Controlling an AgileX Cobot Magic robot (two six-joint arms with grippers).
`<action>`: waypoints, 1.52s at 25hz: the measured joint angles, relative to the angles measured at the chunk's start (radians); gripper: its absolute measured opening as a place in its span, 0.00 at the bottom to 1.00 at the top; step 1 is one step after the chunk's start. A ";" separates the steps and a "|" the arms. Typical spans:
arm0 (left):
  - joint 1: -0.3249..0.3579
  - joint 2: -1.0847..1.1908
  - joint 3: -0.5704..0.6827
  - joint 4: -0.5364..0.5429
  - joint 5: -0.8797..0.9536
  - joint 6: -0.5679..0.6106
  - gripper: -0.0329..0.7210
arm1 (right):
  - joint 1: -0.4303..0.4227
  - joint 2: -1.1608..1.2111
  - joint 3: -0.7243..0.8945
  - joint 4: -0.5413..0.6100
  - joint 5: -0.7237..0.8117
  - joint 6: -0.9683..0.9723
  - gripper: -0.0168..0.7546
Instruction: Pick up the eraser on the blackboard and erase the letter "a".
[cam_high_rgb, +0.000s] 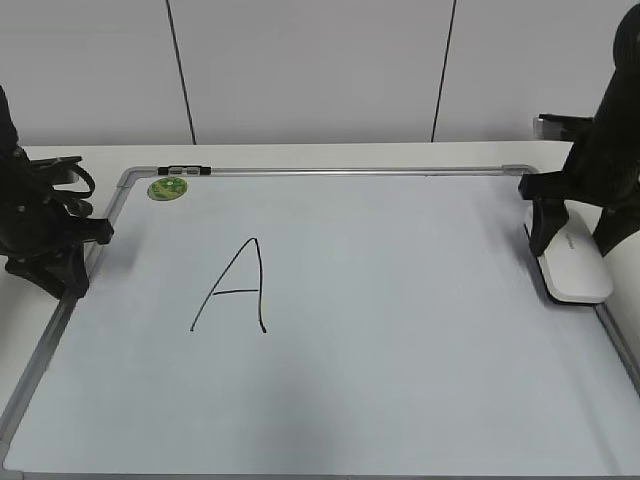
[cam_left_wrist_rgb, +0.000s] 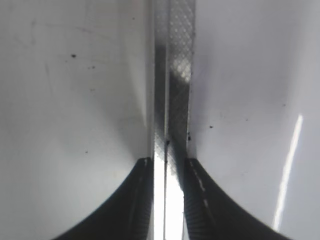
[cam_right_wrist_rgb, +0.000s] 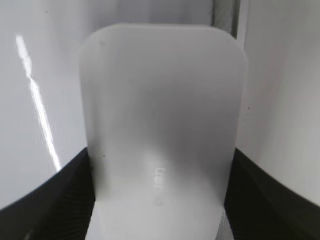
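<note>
The blackboard (cam_high_rgb: 400, 300) lies flat on the table. The white eraser (cam_high_rgb: 578, 272) lies at the board's right edge and fills the right wrist view (cam_right_wrist_rgb: 160, 100). My right gripper (cam_high_rgb: 575, 250) straddles the eraser, its fingers (cam_right_wrist_rgb: 160, 200) pressed against both long sides. My left gripper (cam_high_rgb: 75, 268) is at the board's left edge, its fingers (cam_left_wrist_rgb: 167, 167) on either side of the grey metal frame (cam_left_wrist_rgb: 172, 75). The only letter in view is a tall angular capital "A" (cam_high_rgb: 235, 291) left of the middle. No lowercase "a" shows.
A round green sticker (cam_high_rgb: 167, 188) sits at the board's far left corner, with a dark clip (cam_high_rgb: 185, 170) on the frame beside it. White table surface (cam_high_rgb: 80, 155) runs round the board. A panelled wall stands behind.
</note>
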 joint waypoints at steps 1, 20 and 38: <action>0.000 0.000 0.000 0.000 0.000 0.000 0.26 | 0.000 0.007 0.000 -0.001 0.000 0.000 0.70; 0.000 0.002 0.000 0.000 0.000 0.000 0.26 | 0.000 0.056 0.000 -0.009 -0.002 0.000 0.72; 0.000 -0.004 -0.099 0.033 0.083 0.000 0.66 | 0.000 -0.025 -0.019 -0.046 -0.002 0.036 0.89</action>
